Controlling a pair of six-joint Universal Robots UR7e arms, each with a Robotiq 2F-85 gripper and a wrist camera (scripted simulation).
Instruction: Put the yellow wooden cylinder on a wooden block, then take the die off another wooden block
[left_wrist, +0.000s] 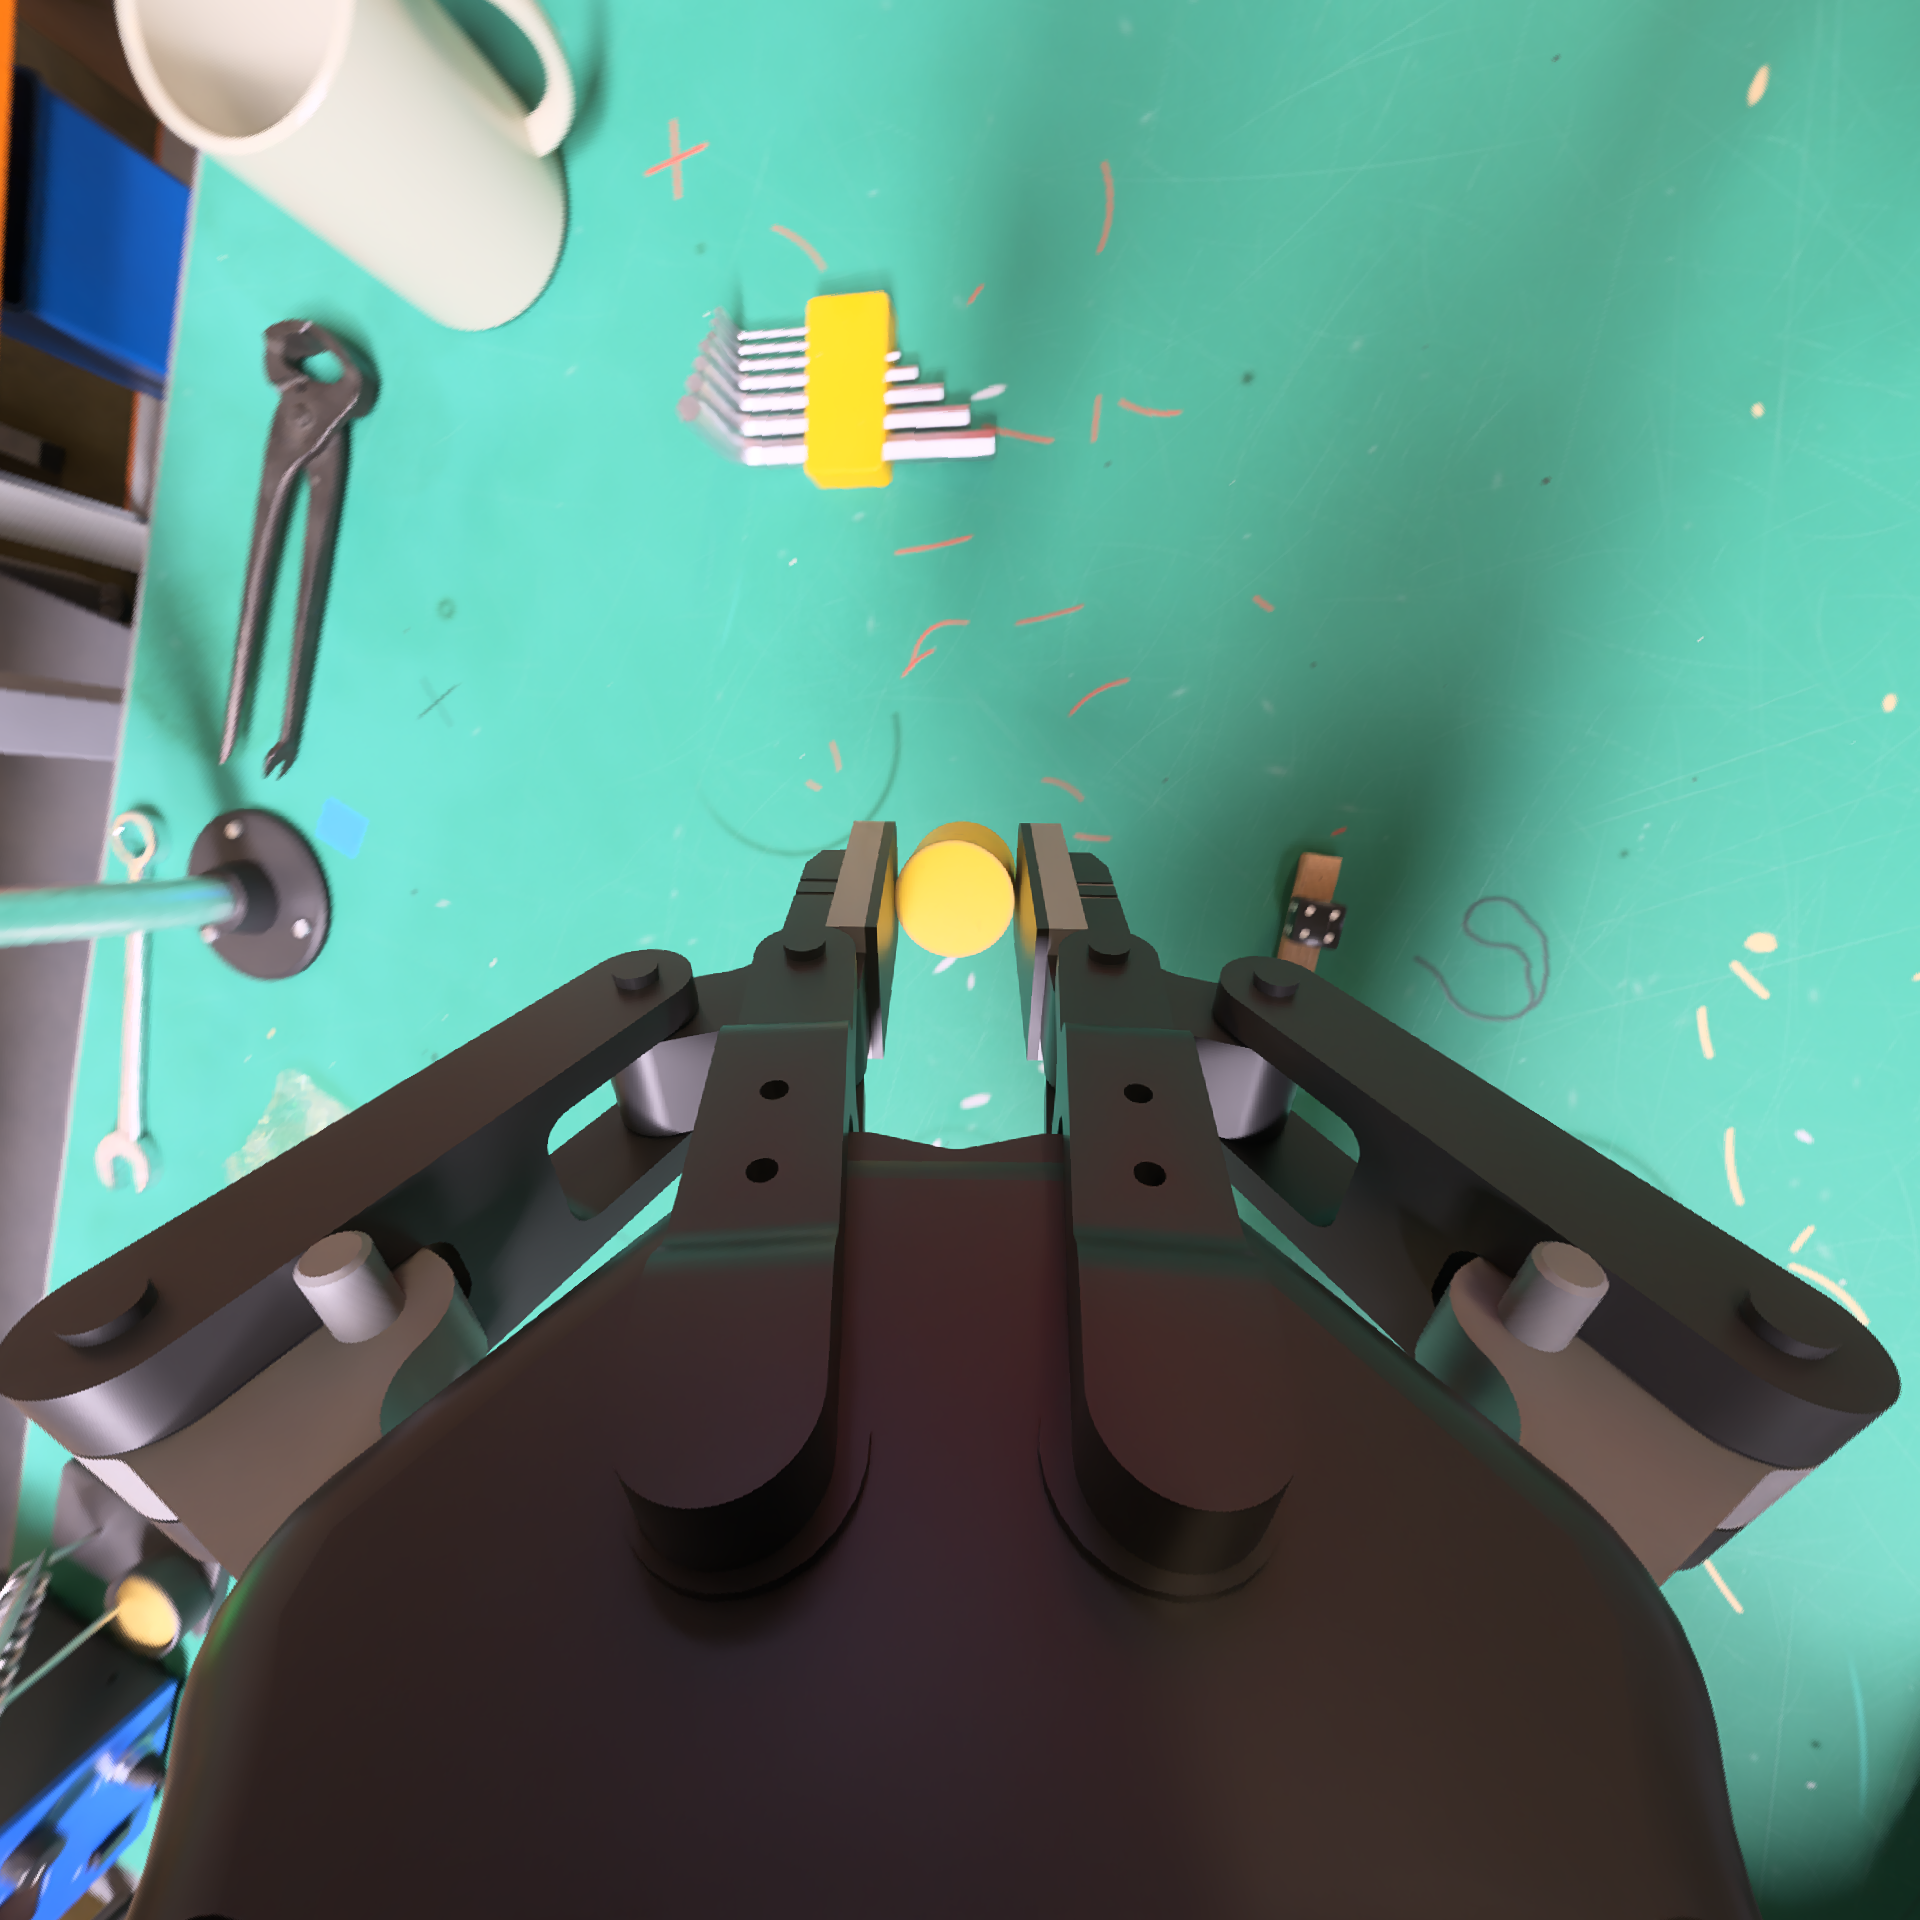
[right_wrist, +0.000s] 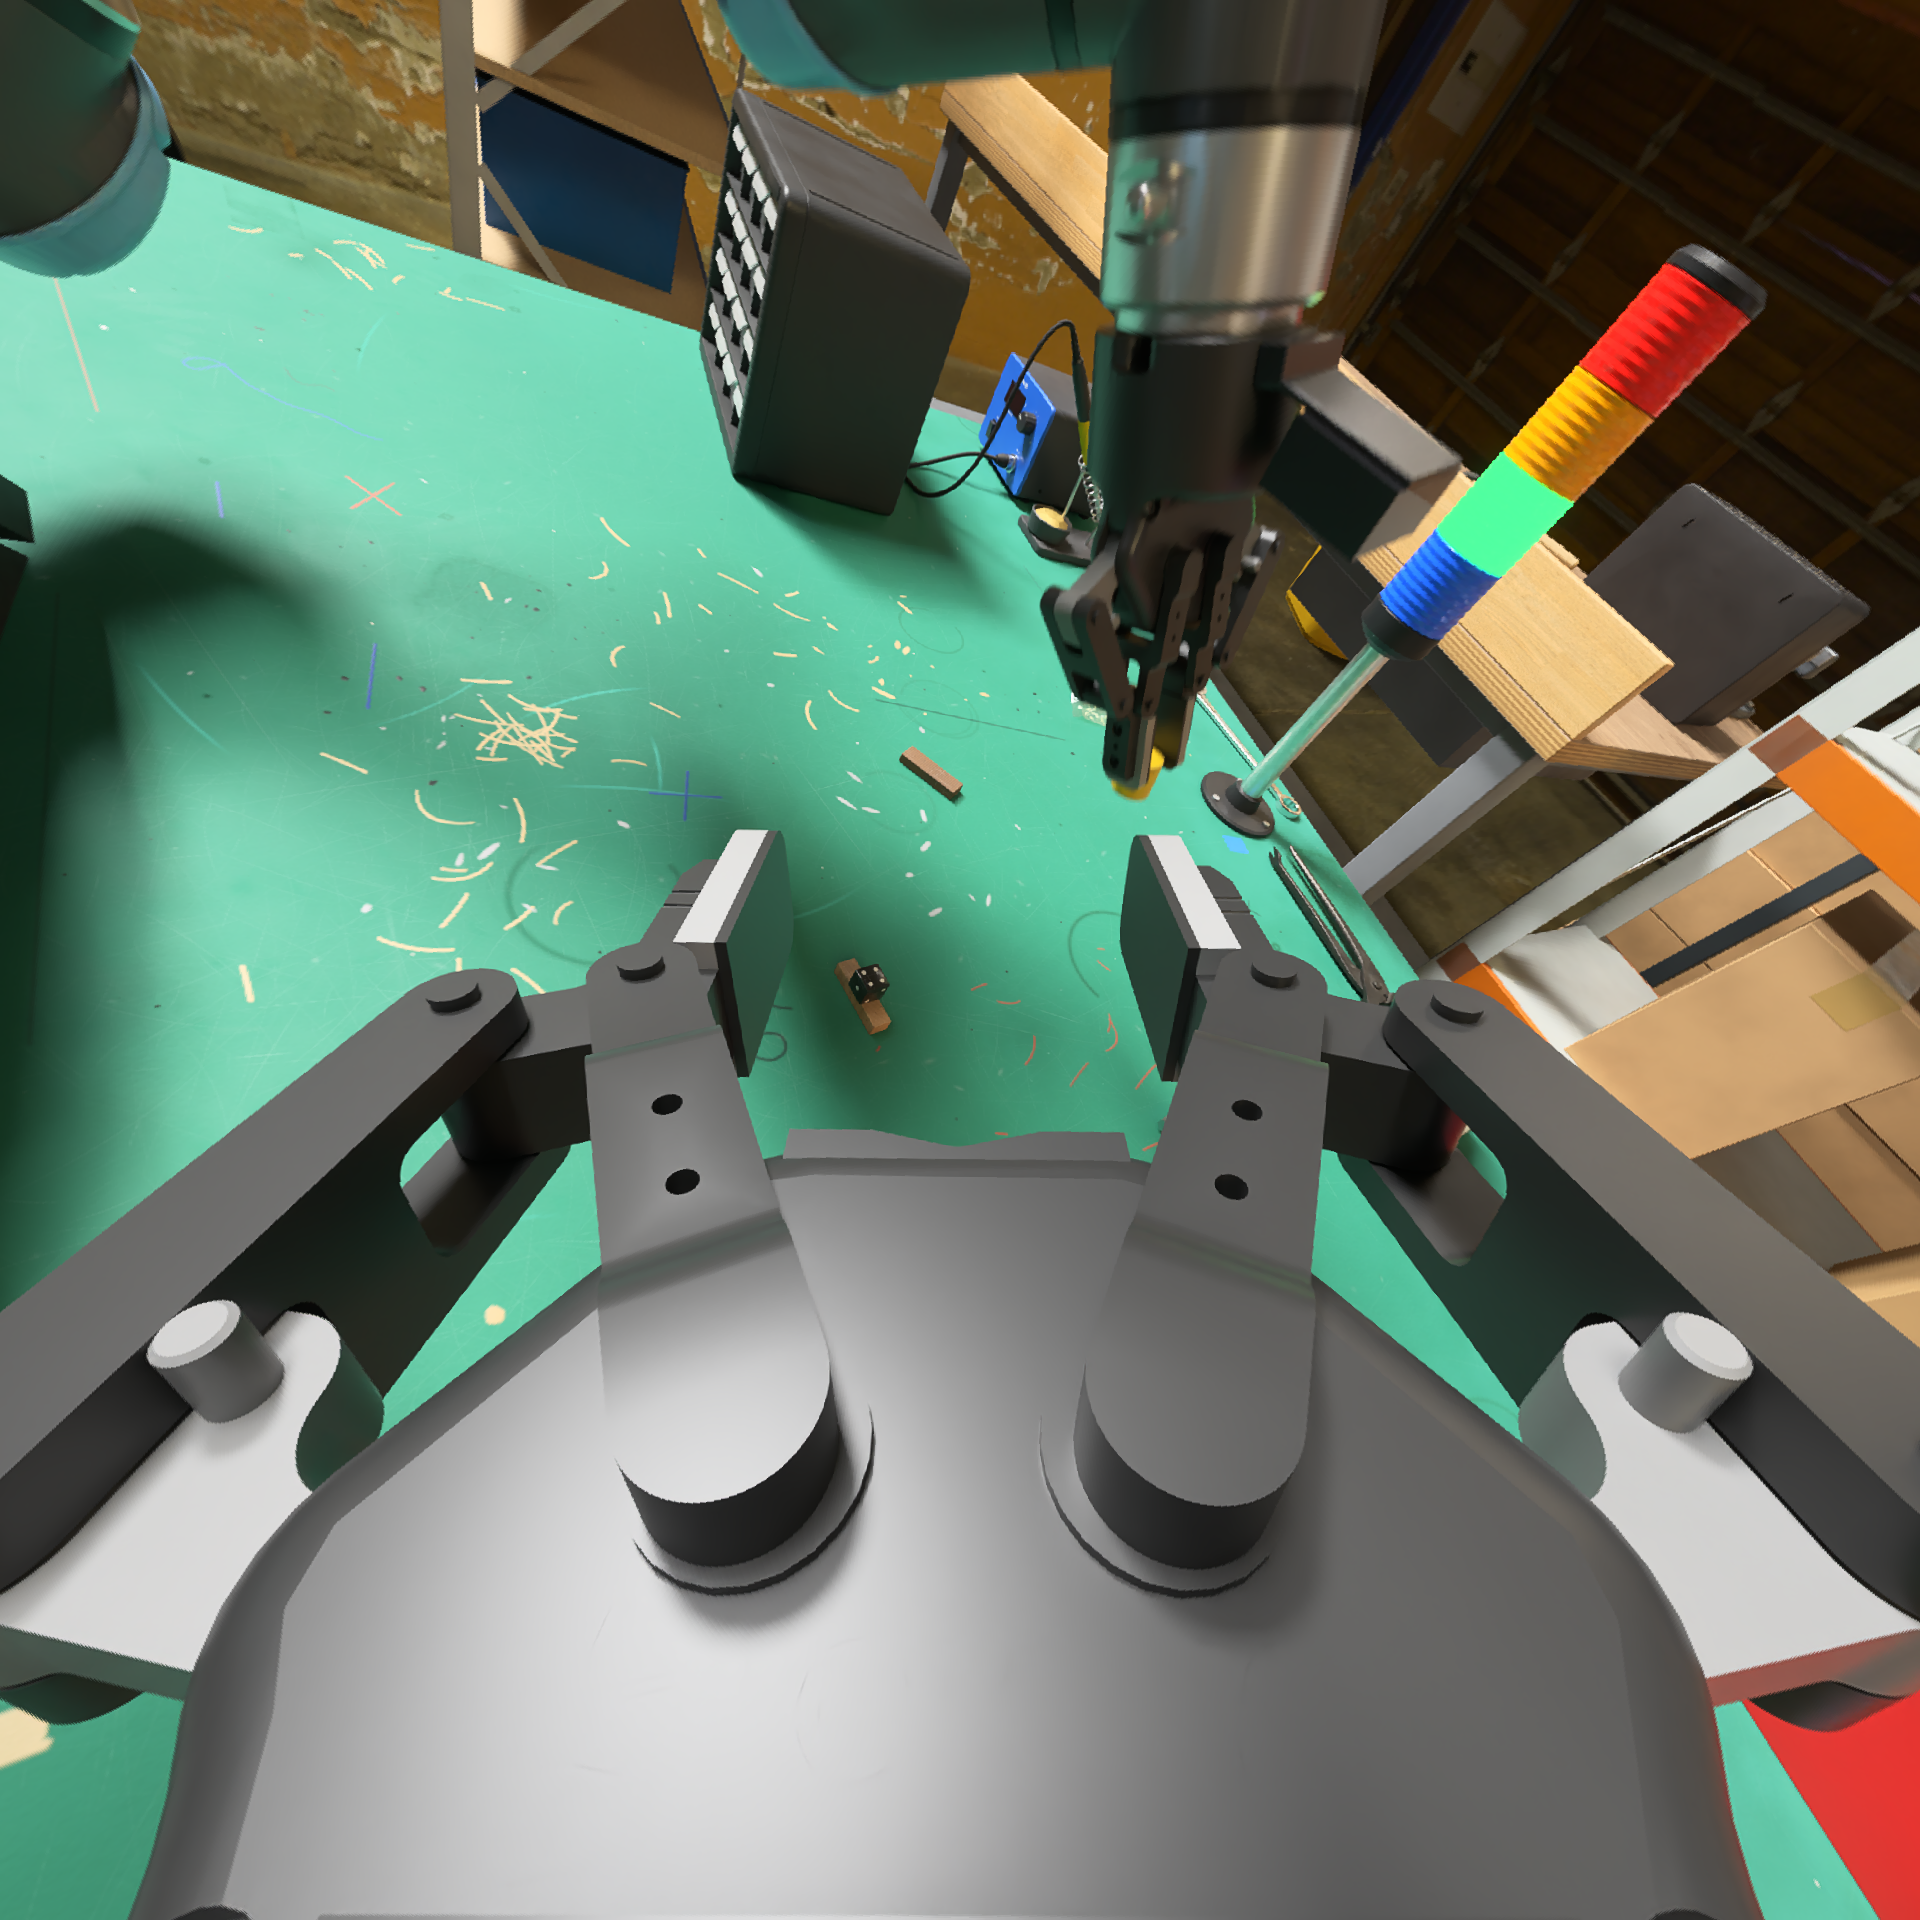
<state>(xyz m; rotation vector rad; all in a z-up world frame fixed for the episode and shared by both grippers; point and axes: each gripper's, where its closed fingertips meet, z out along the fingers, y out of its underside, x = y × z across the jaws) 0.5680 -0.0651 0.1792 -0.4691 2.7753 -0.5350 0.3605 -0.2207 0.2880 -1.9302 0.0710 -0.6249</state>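
Carrying the yellow wooden cylinder (left_wrist: 954, 902) is the step in hand, by my reading: the left gripper (left_wrist: 956, 883) is pinching it between its pads, jaws drawn narrow against its round sides, and is holding it up off the green table (left_wrist: 1455, 416). From the right wrist view the left gripper (right_wrist: 1138, 774) is hanging almost straight down, fingers pointing at the table, with the yellow end just peeping out below the fingertips and a clear gap beneath it.

Nearer to the right camera, the right gripper (right_wrist: 951, 914) is hovering with its jaws wide and nothing between them, tilted forward and down over the table. Just beyond its fingers the die (right_wrist: 869, 979) is sitting on one wooden block (right_wrist: 864, 997), dark with pale pips; that block is lying flat. In the left wrist view the same die (left_wrist: 1315, 923) and block (left_wrist: 1311, 906) are lying off to one side of the held cylinder.

Farther out, the bare wooden block (right_wrist: 931, 773) is lying flat and unoccupied, near the left gripper but not under it. The next move, I judge, is calling for the left arm to be shifting sideways until the cylinder is centred over that bare block, then lowering gently; the block is narrow, so the cylinder could be tipping or rolling off if released off-centre. The die's removal is not yet begun.
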